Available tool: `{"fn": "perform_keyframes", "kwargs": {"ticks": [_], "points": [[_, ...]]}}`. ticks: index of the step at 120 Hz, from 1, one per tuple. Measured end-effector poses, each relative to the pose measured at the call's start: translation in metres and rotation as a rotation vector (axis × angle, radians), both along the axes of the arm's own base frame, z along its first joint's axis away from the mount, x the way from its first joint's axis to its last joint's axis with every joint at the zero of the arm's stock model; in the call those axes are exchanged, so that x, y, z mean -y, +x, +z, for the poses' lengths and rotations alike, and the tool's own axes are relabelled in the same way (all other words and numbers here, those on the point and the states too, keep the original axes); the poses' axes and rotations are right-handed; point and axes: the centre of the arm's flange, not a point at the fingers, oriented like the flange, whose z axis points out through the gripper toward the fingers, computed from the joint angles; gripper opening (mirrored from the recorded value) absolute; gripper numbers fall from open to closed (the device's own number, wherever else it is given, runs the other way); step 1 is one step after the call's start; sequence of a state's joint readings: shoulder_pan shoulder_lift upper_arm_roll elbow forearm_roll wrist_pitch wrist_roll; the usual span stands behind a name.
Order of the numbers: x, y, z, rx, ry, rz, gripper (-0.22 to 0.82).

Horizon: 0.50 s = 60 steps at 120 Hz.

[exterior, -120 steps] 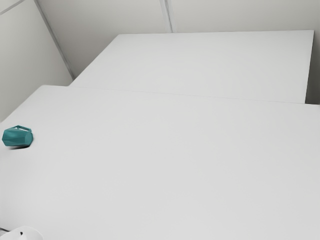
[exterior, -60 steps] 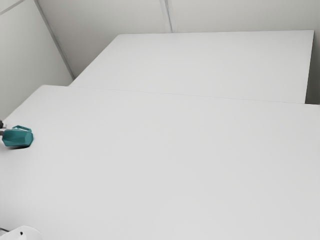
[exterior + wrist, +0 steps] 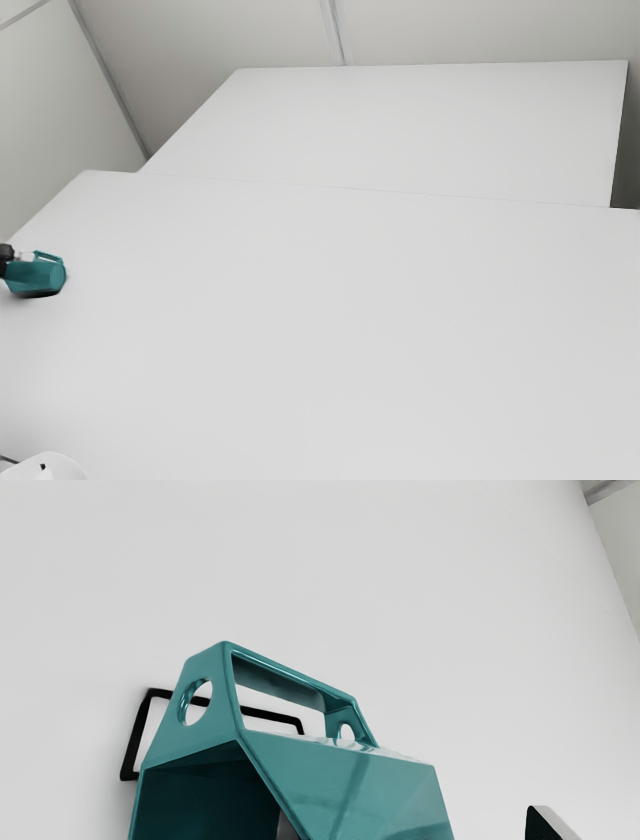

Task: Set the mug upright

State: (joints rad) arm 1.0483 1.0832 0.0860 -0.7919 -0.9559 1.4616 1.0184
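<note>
Filling most of my exterior view, the white table [image 3: 350, 330] spreads out, smooth and plain. Past its far edge comes a second pale surface [image 3: 400, 130], with light grey walls [image 3: 40, 110] behind it. Down in the exterior view's lower left corner I can see part of a rounded white piece [image 3: 55, 468] and a short dark cable [image 3: 9, 459].

The teal mug [image 3: 42, 278] is on the table near the exterior view's left edge. It lies on its side, mouth toward my hand [image 3: 12, 258], which reaches in from that same edge. In the wrist view the handle [image 3: 295, 680] stands up off the mug's body, and its dark outline of a shadow [image 3: 132, 735] falls on the table.

My hand is low at the open end and spread, with nothing clasped. One finger [image 3: 286, 827] is inside the mouth; the other [image 3: 540, 825] is outside, apart from the mug, so the faceted side nearest that outer finger sits between the two. I can't tell whether the inner finger touches the mug, as most of it is hidden behind the rim.
</note>
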Motion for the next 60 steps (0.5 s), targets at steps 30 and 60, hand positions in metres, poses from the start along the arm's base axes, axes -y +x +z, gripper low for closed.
{"fn": "perform_keyframes", "kwargs": {"ticks": [30,60], "points": [[0.008,0.002,0.003,0.022,-0.073,-0.016,-0.03],[0.018,0.004,0.005,0.059,-0.163,-0.025,-0.14]]}}
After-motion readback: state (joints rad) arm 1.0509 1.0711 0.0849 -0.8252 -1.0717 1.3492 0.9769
